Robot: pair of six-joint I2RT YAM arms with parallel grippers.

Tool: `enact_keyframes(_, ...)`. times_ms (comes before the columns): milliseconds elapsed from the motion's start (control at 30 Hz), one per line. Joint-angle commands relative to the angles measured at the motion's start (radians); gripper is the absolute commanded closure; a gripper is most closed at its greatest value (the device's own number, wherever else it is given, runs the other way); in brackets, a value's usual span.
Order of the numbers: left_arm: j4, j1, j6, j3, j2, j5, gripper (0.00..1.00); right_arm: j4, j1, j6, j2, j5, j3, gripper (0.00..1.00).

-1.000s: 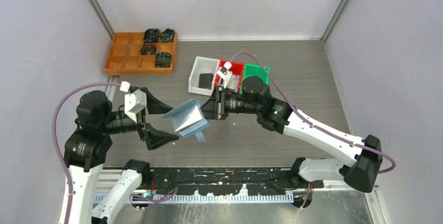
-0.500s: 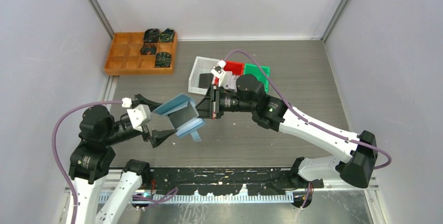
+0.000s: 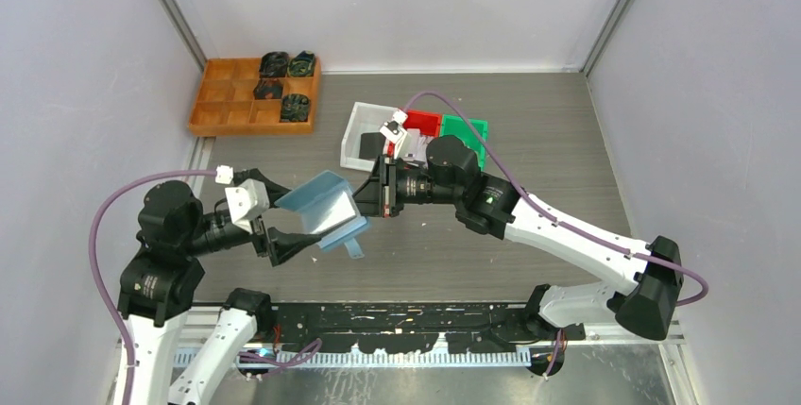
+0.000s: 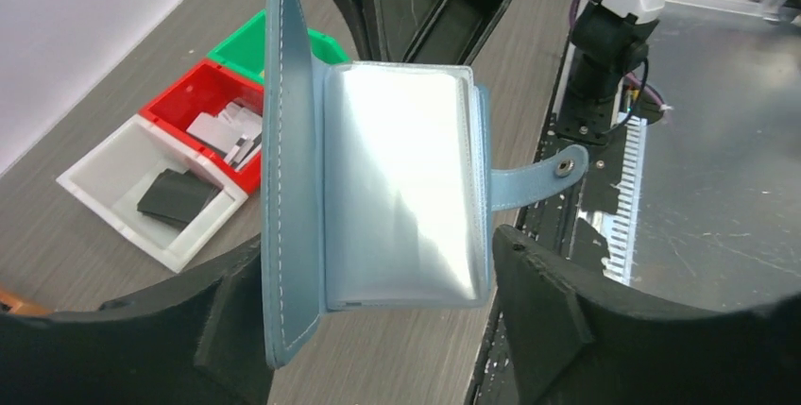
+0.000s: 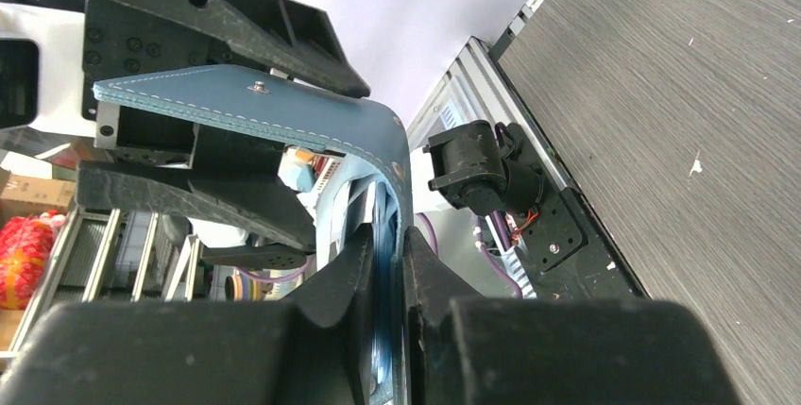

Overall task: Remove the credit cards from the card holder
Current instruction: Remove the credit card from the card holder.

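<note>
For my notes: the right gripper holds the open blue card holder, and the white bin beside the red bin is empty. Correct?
No, the white bin beside the red bin holds a dark flat item, seen in the left wrist view. The right gripper does hold the open blue card holder.
</note>
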State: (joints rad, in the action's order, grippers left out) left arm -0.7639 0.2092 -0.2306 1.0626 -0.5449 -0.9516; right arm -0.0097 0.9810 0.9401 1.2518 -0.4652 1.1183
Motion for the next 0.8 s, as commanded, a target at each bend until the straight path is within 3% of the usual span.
enact_keyframes(0, -0.003, 0.001, 0.06, 0.066, -0.034, -0.052, 0.32, 0.071, 0.008, -0.032, -0.056, -0.003, 0.012, 0.99)
enact_keyframes(133, 0.032, 0.001, 0.124, 0.082, -0.053, -0.05, 0.48, 0.071, 0.007, -0.033, -0.063, -0.01, 0.005, 0.99)
enact_keyframes(233, 0.05, 0.001, 0.115, 0.073, -0.049, -0.013, 0.49, 0.071, 0.008, -0.032, -0.067, -0.013, 0.004, 0.99)
enact_keyframes(300, 0.05, 0.001, 0.095, 0.062, -0.033, -0.003, 0.43, 0.068, 0.008, -0.03, -0.069, -0.012, 0.007, 0.99)
enact_keyframes(400, -0.026, 0.001, 0.024, 0.069, -0.017, -0.066, 0.2, 0.04, 0.007, -0.031, -0.066, -0.004, 0.025, 0.99)
enact_keyframes(467, -0.087, 0.002, -0.023, 0.079, -0.01, -0.107, 0.1, 0.026, 0.008, -0.032, -0.059, -0.001, 0.04, 0.99)
enact_keyframes(633, -0.252, 0.001, -0.154, 0.119, -0.025, -0.179, 0.07, 0.016, 0.008, -0.033, -0.048, -0.001, 0.059, 0.99)
enact_keyframes(767, -0.236, 0.001, -0.182, 0.112, -0.025, -0.132, 0.12, 0.016, 0.008, -0.03, -0.044, -0.005, 0.062, 0.99)
